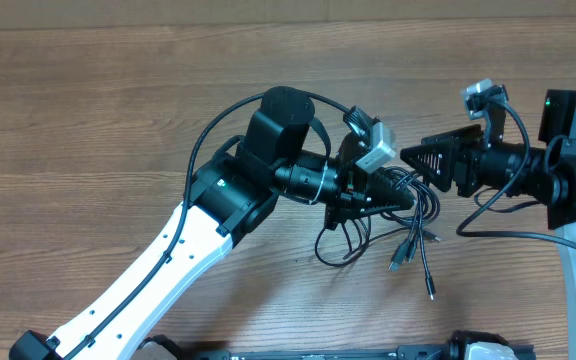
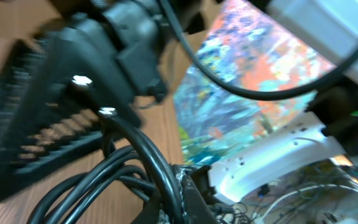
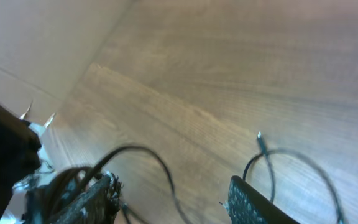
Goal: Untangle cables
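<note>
Cables point(image 1: 420, 226) hang pinched in the left gripper point(image 1: 403, 197), knot partly hidden; right gripper point(image 1: 415, 163) stands spread.

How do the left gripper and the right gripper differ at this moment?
The left gripper is shut on the cables; the right gripper stands open, table showing between its fingers. The left gripper points toward the overhead picture's right edge, the right gripper toward its left edge. Both tips sit close together at the cables.
</note>
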### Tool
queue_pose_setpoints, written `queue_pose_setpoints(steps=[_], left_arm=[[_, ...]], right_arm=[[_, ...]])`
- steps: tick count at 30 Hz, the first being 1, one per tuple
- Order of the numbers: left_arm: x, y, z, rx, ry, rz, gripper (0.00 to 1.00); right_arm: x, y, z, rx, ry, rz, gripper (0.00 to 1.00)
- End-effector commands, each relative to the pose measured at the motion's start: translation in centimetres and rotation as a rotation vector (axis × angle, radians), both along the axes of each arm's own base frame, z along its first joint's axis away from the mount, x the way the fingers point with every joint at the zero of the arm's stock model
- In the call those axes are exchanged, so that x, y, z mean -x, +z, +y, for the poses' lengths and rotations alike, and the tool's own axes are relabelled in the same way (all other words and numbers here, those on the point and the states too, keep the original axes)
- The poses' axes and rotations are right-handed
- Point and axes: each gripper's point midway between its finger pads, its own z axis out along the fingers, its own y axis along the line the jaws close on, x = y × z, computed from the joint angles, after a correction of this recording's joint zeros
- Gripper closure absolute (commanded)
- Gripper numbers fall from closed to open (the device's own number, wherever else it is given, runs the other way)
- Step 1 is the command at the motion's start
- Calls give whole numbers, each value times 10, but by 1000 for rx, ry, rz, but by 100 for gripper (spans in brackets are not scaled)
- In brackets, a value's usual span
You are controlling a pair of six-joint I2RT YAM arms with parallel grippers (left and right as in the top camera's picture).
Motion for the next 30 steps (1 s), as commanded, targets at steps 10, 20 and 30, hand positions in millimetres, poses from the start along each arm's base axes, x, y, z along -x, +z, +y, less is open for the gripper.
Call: queue_pose_setpoints(steps=[10, 20, 30], left_arm=[[-73, 5, 8, -44, 458, 84, 96], [-89, -16, 19, -126, 588, 126, 96], [-9, 4, 5, -16, 71, 9, 96]], right_arm=[[74, 18, 32, -153, 331, -67, 49], [79, 10, 29, -102, 345, -64, 52], [14, 11, 9, -40, 82, -44, 49]])
